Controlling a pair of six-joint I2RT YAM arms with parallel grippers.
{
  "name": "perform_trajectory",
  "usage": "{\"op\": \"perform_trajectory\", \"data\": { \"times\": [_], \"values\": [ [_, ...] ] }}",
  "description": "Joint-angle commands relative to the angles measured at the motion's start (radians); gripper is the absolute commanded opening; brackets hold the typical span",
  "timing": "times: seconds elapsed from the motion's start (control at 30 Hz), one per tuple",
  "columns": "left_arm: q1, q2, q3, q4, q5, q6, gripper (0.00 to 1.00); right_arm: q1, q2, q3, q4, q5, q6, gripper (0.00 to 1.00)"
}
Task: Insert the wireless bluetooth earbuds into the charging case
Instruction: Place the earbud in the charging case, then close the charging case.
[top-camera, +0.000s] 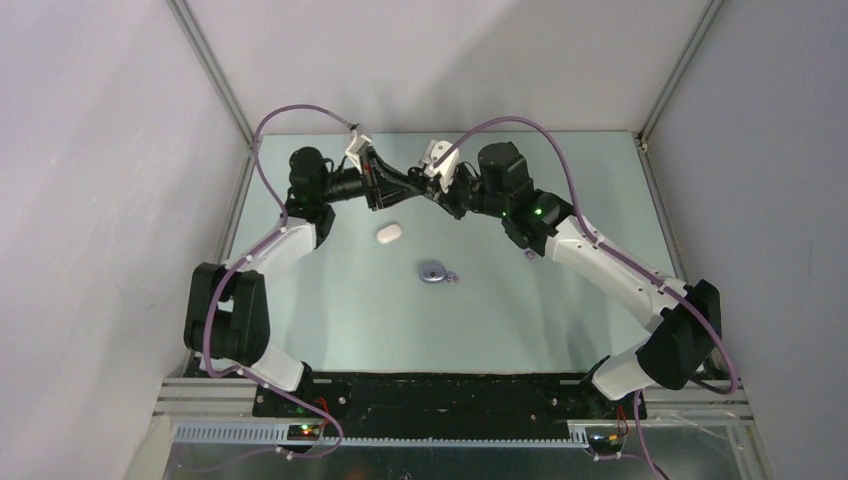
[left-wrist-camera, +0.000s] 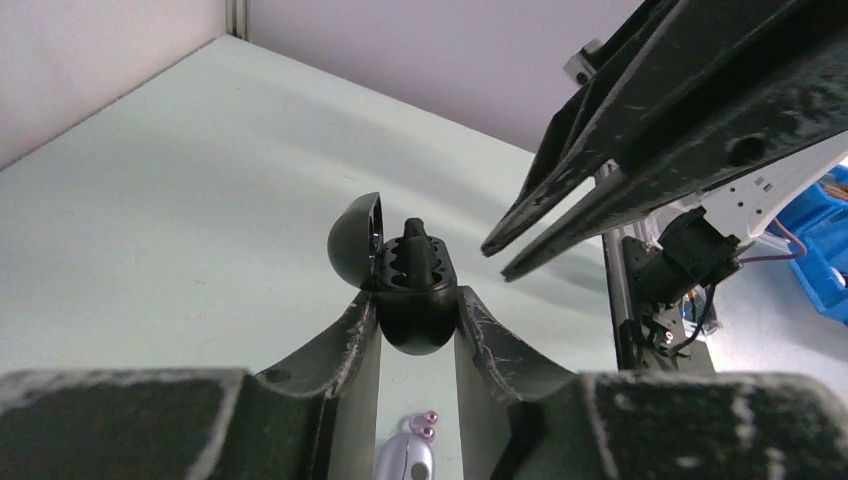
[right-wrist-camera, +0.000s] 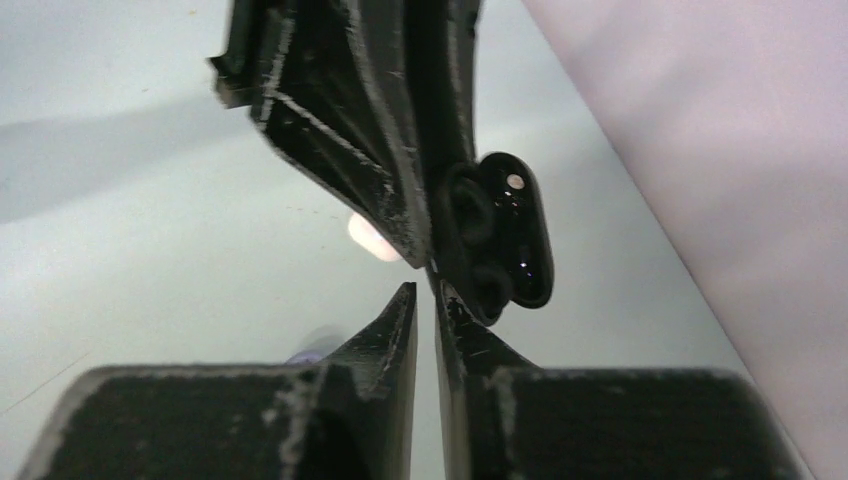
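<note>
No readable branding. Left end effector (left-wrist-camera: 418, 330) clamps the open black charging case (left-wrist-camera: 412, 290), lid up, black earbuds (left-wrist-camera: 415, 255) seated. Right end effector (right-wrist-camera: 425, 300) empty, jaws at a narrow gap beside it. White case (top-camera: 388, 233) and lavender case (top-camera: 432, 271) lie on the worktop (top-camera: 520, 320), open room around.

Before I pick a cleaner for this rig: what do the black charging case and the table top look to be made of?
The black charging case, held open in the left end effector, looks like glossy moulded plastic: the lid shows sharp highlights. The table top looks like a matte pale green sheet, perhaps laminate or painted board; its reflections are only soft.
</note>
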Motion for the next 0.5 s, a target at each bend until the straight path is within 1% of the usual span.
{"op": "perform_trajectory", "data": {
  "times": [0.0, 0.1, 0.13, 0.17, 0.2, 0.23, 0.27, 0.3, 0.33, 0.4, 0.47],
  "values": [
    [-0.004, -0.044, 0.033, -0.126, -0.009, 0.141, 0.00, -0.024, -0.017, 0.080, -0.092, -0.114, -0.027, 0.20],
    [-0.004, -0.052, 0.040, -0.196, -0.001, 0.217, 0.00, -0.068, -0.036, 0.114, -0.136, -0.152, -0.035, 0.30],
    [-0.004, -0.054, 0.046, -0.227, 0.006, 0.231, 0.00, -0.088, -0.046, 0.122, -0.149, -0.161, -0.030, 0.32],
    [-0.003, -0.054, 0.050, -0.241, 0.009, 0.256, 0.00, -0.097, -0.050, 0.124, -0.153, -0.179, -0.024, 0.38],
    [-0.004, -0.054, 0.056, -0.267, 0.017, 0.268, 0.00, -0.117, -0.059, 0.120, -0.155, -0.193, -0.022, 0.42],
    [-0.003, -0.054, 0.061, -0.280, 0.021, 0.290, 0.00, -0.127, -0.062, 0.116, -0.155, -0.229, -0.026, 0.52],
    [-0.003, -0.052, 0.069, -0.300, 0.030, 0.299, 0.00, -0.146, -0.065, 0.101, -0.153, -0.253, -0.032, 0.58],
    [-0.003, -0.052, 0.074, -0.309, 0.036, 0.318, 0.00, -0.154, -0.063, 0.089, -0.150, -0.300, -0.056, 0.72],
    [-0.004, -0.050, 0.085, -0.330, 0.049, 0.327, 0.00, -0.161, -0.059, 0.068, -0.142, -0.314, -0.071, 0.86],
    [-0.004, -0.049, 0.103, -0.367, 0.064, 0.358, 0.00, -0.161, -0.044, 0.046, -0.133, -0.342, -0.109, 0.98],
    [-0.003, -0.048, 0.123, -0.417, 0.078, 0.393, 0.00, -0.159, -0.014, 0.043, -0.122, -0.360, -0.124, 0.99]
  ]
}}
